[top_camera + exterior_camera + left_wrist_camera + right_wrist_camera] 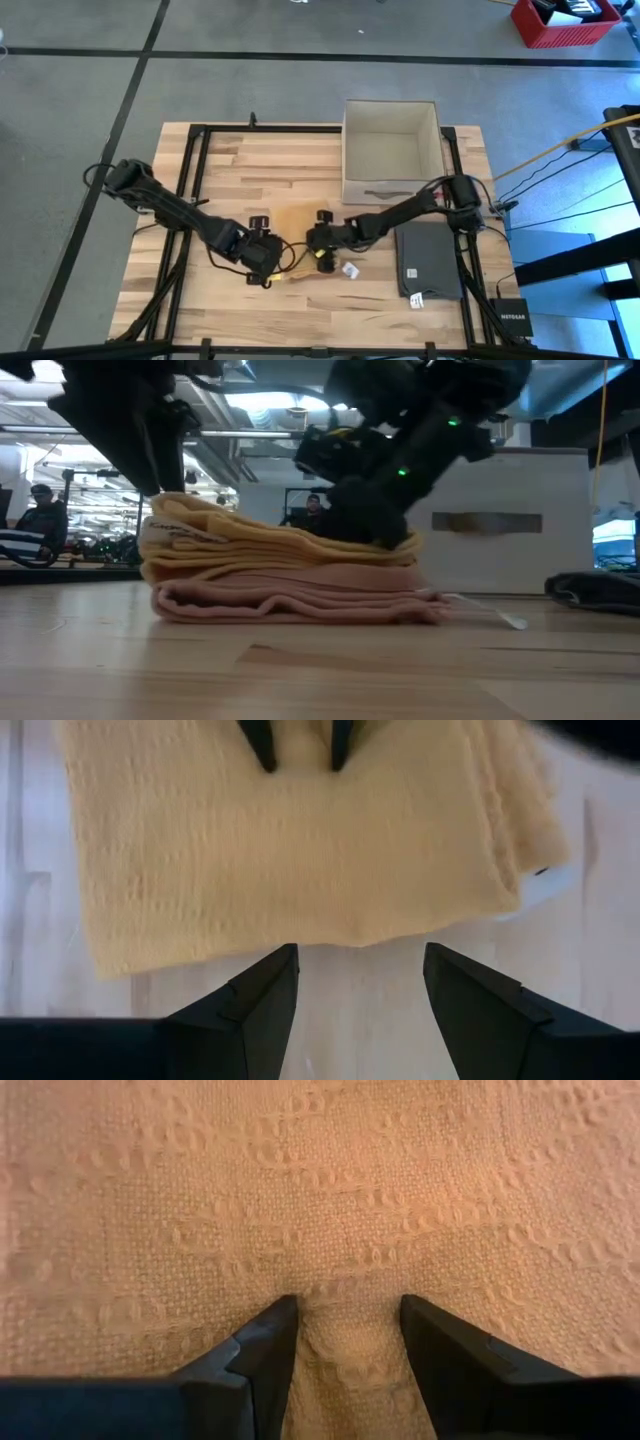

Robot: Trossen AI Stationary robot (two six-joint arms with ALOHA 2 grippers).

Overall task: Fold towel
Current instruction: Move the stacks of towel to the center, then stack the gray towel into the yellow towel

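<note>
While my two arms meet over the middle of the pale wooden plank table (200, 300), I see the yellow waffle-weave towel (292, 222) lying between them, folded into a rough rectangle. From table height its folds (270, 550) stack in soft rounded layers, yellow on top and a pinker layer beneath, with a small white tag poking out at one end. Up close the cloth shows a coarse woven grid with raised little squares (320, 1200).

My left gripper (360, 990) hangs just off one edge of the towel over bare wood, its dark wedge-shaped fingers partly open and holding nothing. My right gripper (345, 1335) presses down onto the towel's top from the opposite side, fingers partly apart with a ridge of fabric bunched between them; whether it truly pinches that ridge I cannot tell. Both arms reach inward, low and elbows bent.

Behind the towel stands an open white cardboard box (390, 150). A dark grey folded cloth (428, 258) lies flat near the table's right edge.
</note>
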